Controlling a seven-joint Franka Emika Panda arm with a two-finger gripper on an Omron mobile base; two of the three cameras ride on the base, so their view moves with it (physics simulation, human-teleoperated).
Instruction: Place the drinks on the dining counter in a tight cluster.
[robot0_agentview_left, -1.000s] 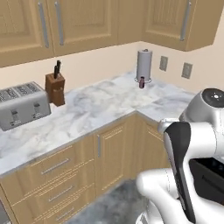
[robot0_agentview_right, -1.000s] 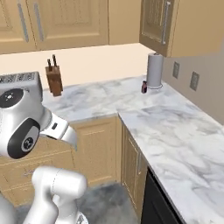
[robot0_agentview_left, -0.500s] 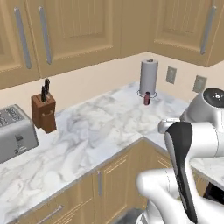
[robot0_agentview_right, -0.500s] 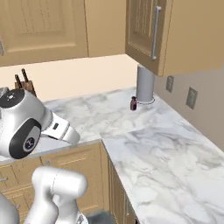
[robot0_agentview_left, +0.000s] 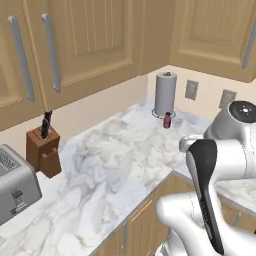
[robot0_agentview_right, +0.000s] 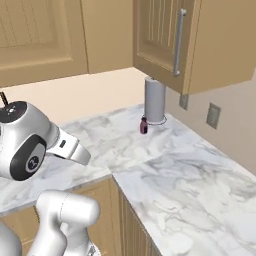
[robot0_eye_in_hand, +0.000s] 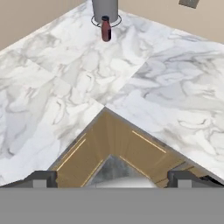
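Wrapping an inside corner of the kitchen, the white-grey veined marble tabletop (robot0_agentview_left: 115, 165) runs in an L beneath tan wood wall cabinets (robot0_agentview_left: 90, 45) with long steel handles, and tan base cabinets (robot0_eye_in_hand: 109, 140) sit under it. A grey paper-towel roll (robot0_agentview_left: 165, 93) stands upright on its round holder at the back of the corner, close to the beige wall, where two grey outlet plates (robot0_agentview_left: 191, 89) are set. The small reddish bottle (robot0_agentview_left: 167, 120) with a dark cap stands upright on the marble just in front of that roll, almost touching its base ring (the hand view shows it at the far top, well apart from the hand). Off to the left along the same tabletop are a brown knife block (robot0_agentview_left: 43, 151) with a dark handle sticking up and, beside it at the frame edge, a silver toaster (robot0_agentview_left: 15, 185). The gripper (robot0_eye_in_hand: 111, 177) hovers out over the corner's front edge; its jaws are spread wide, with nothing between them and touching nothing.
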